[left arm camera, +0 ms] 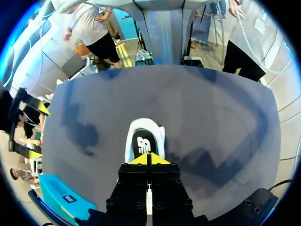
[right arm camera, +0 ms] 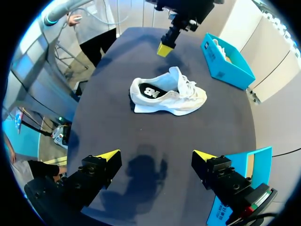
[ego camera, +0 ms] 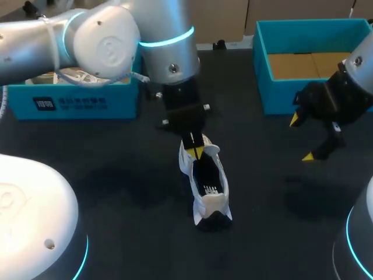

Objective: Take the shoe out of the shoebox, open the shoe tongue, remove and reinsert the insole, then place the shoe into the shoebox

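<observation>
At the far left of the bench (ego camera: pixel 122 181) stands a blue shoebox (ego camera: pixel 76 105), with white laces (ego camera: pixel 81 76) showing over its rim. The left arm (ego camera: pixel 116 35) comes in above that box and reaches to the middle of the bench. Its end effector (ego camera: pixel 196 153) points down over the far end of the shoe (ego camera: pixel 211 198), with the two yellow tips pressed together. In the right wrist view these tips hang just above the raised tongue (right arm camera: pixel 176 75), apart from it.

The white shoe sits on the bench near the middle, outside both boxes, with its toe away from the robot and its heel toward it. Its opening faces up and shows the dark insole (ego camera: pixel 207 178).

To the right, the right end effector (ego camera: pixel 301 139) hovers above the bare bench, well apart from the shoe. Its fingers are spread wide and hold nothing. Just behind it, at the far right, is a second blue shoebox (ego camera: pixel 291 104), whose brown cardboard floor (ego camera: pixel 303 64) is in view.
</observation>
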Tool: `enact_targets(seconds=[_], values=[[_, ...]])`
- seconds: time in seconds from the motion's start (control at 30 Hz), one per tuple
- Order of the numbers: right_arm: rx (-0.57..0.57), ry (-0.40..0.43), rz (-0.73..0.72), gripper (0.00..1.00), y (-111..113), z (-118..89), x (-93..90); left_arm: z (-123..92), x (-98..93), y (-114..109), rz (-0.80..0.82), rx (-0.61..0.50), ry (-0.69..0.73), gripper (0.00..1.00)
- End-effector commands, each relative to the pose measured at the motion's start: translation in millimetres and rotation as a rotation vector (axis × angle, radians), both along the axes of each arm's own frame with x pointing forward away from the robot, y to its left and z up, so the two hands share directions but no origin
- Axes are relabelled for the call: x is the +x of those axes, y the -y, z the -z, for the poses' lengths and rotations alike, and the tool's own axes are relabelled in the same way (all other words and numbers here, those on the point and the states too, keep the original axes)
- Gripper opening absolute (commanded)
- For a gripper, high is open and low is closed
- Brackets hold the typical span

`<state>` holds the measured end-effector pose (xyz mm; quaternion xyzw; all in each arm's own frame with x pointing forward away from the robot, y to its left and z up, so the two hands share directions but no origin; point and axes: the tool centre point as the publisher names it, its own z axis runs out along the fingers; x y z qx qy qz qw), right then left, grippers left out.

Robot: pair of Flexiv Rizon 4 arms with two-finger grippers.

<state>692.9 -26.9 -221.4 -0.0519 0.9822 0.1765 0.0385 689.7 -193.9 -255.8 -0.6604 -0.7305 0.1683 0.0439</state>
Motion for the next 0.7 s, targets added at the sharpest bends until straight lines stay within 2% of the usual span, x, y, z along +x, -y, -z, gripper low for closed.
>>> enact_targets(seconds=[0.03, 0.23, 0.7], values=[[-0.001, 0.002, 0.001, 1.0, 0, 1, -0.3, 15, -1.6, 9, 0.005, 0.02, -0.008, 0.0], [-0.001, 0.002, 0.001, 1.0, 0, 1, -0.3, 27, -8.9, 18, -0.001, 0.035, 0.032, 0.0], [-0.001, 0.002, 0.001, 1.0, 0, 1, -0.3, 27, -8.9, 18, -0.001, 0.035, 0.032, 0.0]])
